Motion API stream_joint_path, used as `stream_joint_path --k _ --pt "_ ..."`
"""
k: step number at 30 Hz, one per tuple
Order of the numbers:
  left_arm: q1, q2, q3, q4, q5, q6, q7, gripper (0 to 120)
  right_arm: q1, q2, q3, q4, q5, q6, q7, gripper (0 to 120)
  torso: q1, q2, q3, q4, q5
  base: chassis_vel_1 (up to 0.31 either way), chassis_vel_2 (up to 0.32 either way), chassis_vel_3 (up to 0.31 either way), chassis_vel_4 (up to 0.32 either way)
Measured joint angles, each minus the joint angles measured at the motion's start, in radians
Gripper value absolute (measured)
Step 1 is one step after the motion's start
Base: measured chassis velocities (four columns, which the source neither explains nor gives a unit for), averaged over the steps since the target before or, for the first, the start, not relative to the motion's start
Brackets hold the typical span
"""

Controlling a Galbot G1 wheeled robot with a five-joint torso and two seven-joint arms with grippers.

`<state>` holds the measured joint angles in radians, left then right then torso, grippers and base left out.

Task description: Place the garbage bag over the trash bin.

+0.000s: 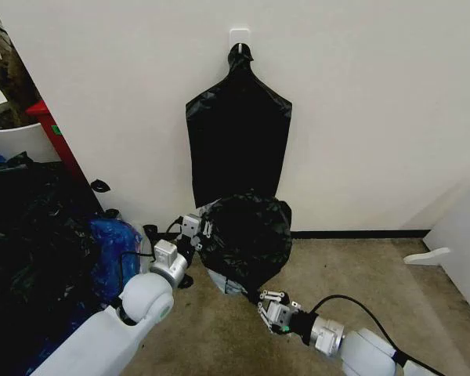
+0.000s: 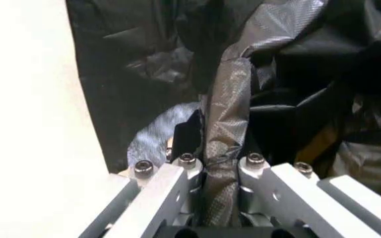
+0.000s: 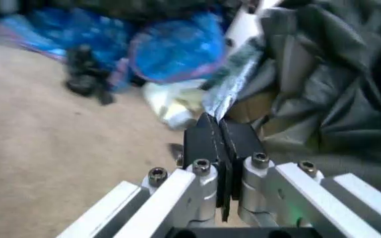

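Head view first: where's the bag?

— The bag (image 1: 247, 235) is draped as a crinkled black dome over the bin (image 1: 223, 283), low against the wall. Just a pale sliver of the bin peeks out under the bag's lower left edge. Behind it, a flat black bag (image 1: 236, 133) hangs on the wall from a white hook (image 1: 240, 36).

— And the left gripper?

— The left gripper (image 1: 200, 227) is at the bag's upper left edge. From the left wrist, its fingers (image 2: 184, 171) are clamped onto a bunched fold of the bag (image 2: 227, 114), the plastic running down between them.

— The right one?

— The right gripper (image 1: 266, 301) sits at the bag's lower edge, well above the floor. From the right wrist, its black pads (image 3: 207, 144) are pressed together, and a thin strip of the bag (image 3: 323, 94) rises from just beyond their tips; whether the film is actually pinched there I can't tell.

— Anything else around?

— A blue bag (image 1: 113, 247) lies left of the bin beside a heap of dark bags (image 1: 27, 251), on a tan floor (image 1: 360, 274).
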<state>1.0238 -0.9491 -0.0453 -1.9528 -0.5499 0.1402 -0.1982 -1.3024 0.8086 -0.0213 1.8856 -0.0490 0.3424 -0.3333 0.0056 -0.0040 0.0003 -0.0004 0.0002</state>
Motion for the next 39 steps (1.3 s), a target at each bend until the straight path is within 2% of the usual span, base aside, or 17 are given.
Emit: stream_joint_path --k 6,8,11,13,14,16,17,21,23,26,27,28,30,32,34,37,39 --pt "0.009 0.008 -0.013 -0.049 -0.103 0.080 -0.038 4 0.020 0.070 0.030 -0.136 -0.127 0.147 -0.055 0 0.000 0.000 0.000 0.0000 0.0001 0.000 0.000 0.000 0.000" --pt "0.022 0.013 -0.019 -0.078 -0.151 0.118 -0.059 4 0.043 0.111 0.053 -0.201 -0.292 0.151 0.040 0 0.000 0.000 0.000 0.0001 0.0000 0.000 0.000 0.000 0.000" --pt "0.029 0.016 -0.022 -0.091 -0.168 0.137 -0.068 4 0.056 0.133 0.072 -0.238 -0.397 0.134 0.120 0 0.000 0.000 0.000 0.0001 0.0001 0.000 0.000 0.000 0.000" --pt "0.046 0.020 -0.028 -0.113 -0.191 0.160 -0.082 4 0.080 0.162 0.096 -0.291 -0.511 0.104 0.256 0 0.000 0.000 0.000 0.0002 0.0000 0.000 0.000 0.000 0.000" --pt "0.046 0.020 -0.028 -0.113 -0.191 0.160 -0.082 4 0.080 0.162 0.096 -0.291 -0.511 0.104 0.256 0 0.000 0.000 0.000 0.0002 0.0000 0.000 0.000 0.000 0.000" --pt "0.069 0.016 -0.032 -0.119 -0.203 0.133 -0.089 4 0.085 0.173 0.084 -0.316 -0.551 0.015 0.446 0 0.000 0.000 0.000 0.0003 -0.0002 0.000 0.000 0.000 0.000" --pt "0.073 0.012 -0.032 -0.112 -0.204 0.109 -0.084 4 0.079 0.170 0.071 -0.316 -0.538 0.001 0.480 2 0.000 0.000 0.000 0.0002 -0.0001 0.000 0.000 0.000 0.000" --pt "0.074 0.002 -0.034 -0.086 -0.202 0.065 -0.073 3 0.059 0.147 0.038 -0.315 -0.420 0.057 0.473 14 0.000 0.000 0.000 -0.0002 -0.0001 0.000 0.000 0.000 0.000" --pt "0.065 -0.003 -0.036 -0.055 -0.188 0.039 -0.065 3 0.048 0.119 0.035 -0.330 -0.241 0.226 0.301 23 0.000 0.000 0.000 0.0001 0.0001 0.000 0.000 0.000 0.000" --pt "0.052 -0.010 -0.037 -0.022 -0.167 0.000 -0.058 3 0.040 0.083 0.065 -0.345 0.010 0.370 -0.025 35 0.000 0.000 0.000 0.0001 0.0002 0.000 0.000 0.000 0.000" --pt "0.050 -0.013 -0.038 -0.012 -0.158 -0.010 -0.055 3 0.039 0.073 0.074 -0.346 0.092 0.394 -0.118 39 0.000 0.000 0.000 -0.0003 -0.0001 0.000 0.000 0.000 0.000" --pt "0.050 -0.013 -0.038 -0.012 -0.158 -0.010 -0.055 3 0.039 0.073 0.074 -0.346 0.092 0.394 -0.118 39 0.000 0.000 0.000 -0.0003 -0.0001 0.000 0.000 0.000 0.000" --pt "0.061 -0.018 -0.047 0.009 -0.122 -0.033 -0.050 3 0.042 0.047 0.093 -0.333 0.307 0.421 -0.340 49 0.000 0.000 0.000 -0.0006 0.0001 0.000 0.000 0.000 0.000" --pt "0.077 -0.020 -0.050 0.019 -0.092 -0.045 -0.050 3 0.040 0.030 0.110 -0.277 0.456 0.402 -0.465 57 0.000 0.000 0.000 0.0005 0.0001 0.000 0.000 0.000 0.000" --pt "0.086 -0.024 -0.046 0.026 -0.064 -0.057 -0.046 3 0.027 0.019 0.112 -0.206 0.538 0.362 -0.469 62 0.000 0.000 0.000 0.0007 -0.0002 0.000 0.000 0.000 0.000" --pt "0.092 -0.030 -0.034 0.030 -0.030 -0.076 -0.037 3 0.014 0.010 0.097 -0.110 0.578 0.304 -0.358 68 0.000 0.000 0.000 0.0003 -0.0001 0.000 0.000 0.000 0.000" --pt "0.099 -0.039 -0.016 0.036 0.026 -0.109 -0.019 3 0.004 0.010 0.060 0.016 0.561 0.205 -0.130 58 0.000 0.000 0.000 0.0000 -0.0001 0.000 0.000 0.000 0.000"
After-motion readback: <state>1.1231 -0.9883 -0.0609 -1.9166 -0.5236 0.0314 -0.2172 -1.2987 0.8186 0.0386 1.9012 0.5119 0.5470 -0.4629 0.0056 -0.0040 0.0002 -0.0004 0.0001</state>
